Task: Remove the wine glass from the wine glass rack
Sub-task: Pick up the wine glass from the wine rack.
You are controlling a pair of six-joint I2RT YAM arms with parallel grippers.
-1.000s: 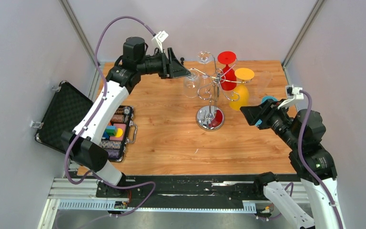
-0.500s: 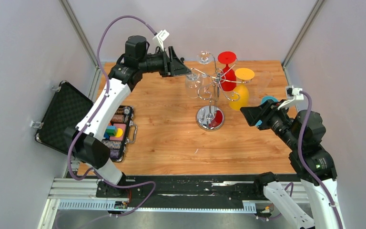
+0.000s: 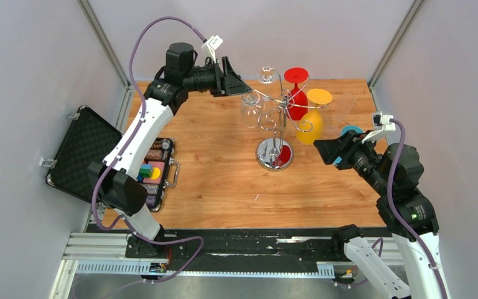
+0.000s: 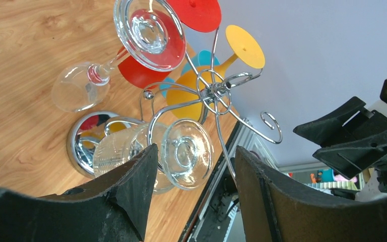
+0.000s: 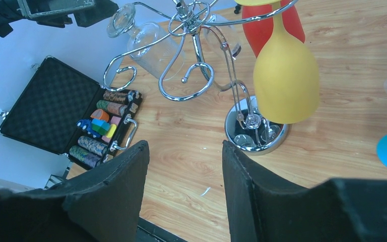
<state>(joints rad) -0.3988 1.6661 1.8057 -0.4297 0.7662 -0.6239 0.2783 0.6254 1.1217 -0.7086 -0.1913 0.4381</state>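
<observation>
The chrome wine glass rack (image 3: 274, 154) stands mid-table on its round mirrored base. Upside down on its arms hang a clear wine glass (image 3: 249, 111) on the left, a second clear glass (image 3: 266, 75) at the back, a red glass (image 3: 296, 93) and a yellow glass (image 3: 314, 121). My left gripper (image 3: 244, 88) is open, level with the left clear glass's foot. In the left wrist view that foot (image 4: 186, 154) lies between the open fingers, close to the left finger (image 4: 141, 176). My right gripper (image 3: 325, 148) is open and empty, right of the rack; its view shows the yellow glass (image 5: 284, 80) and the base (image 5: 256, 136).
An open black case (image 3: 81, 152) with poker chips (image 3: 152, 171) lies at the table's left edge. A blue glass (image 3: 348, 131) and a clear glass (image 3: 345, 106) stand on the table right of the rack, near my right gripper. Grey walls enclose the table.
My left gripper has moved slightly at the same height, closer to the left clear glass's foot. The right arm has barely moved. The glasses still hang as before.
</observation>
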